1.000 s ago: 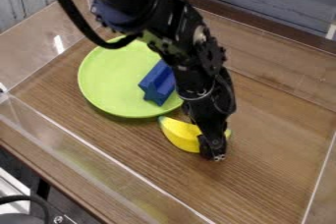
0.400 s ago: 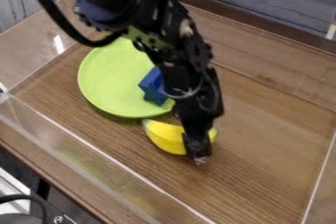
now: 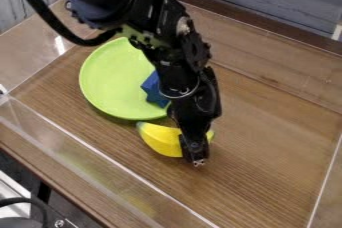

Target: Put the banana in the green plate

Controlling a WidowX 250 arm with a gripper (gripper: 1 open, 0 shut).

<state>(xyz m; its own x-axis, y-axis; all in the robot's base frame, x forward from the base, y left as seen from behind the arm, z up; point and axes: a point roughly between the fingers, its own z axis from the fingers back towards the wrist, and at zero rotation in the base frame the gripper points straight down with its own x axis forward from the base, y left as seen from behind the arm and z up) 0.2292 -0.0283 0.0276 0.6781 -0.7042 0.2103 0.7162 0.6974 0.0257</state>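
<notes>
Gripper (image 3: pixel 195 152) clamped on banana (image 3: pixel 163 138) beside green plate (image 3: pixel 110 80) rim; best lifted clear, lowered centrally, avoiding blue block (image 3: pixel 158 90).

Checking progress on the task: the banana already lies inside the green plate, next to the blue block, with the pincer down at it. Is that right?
Not quite. The camera view shows the banana on the wooden table just outside the green plate, by its near rim, not inside it. The blue block does rest on the plate, and the pincer is down at the banana.
</notes>
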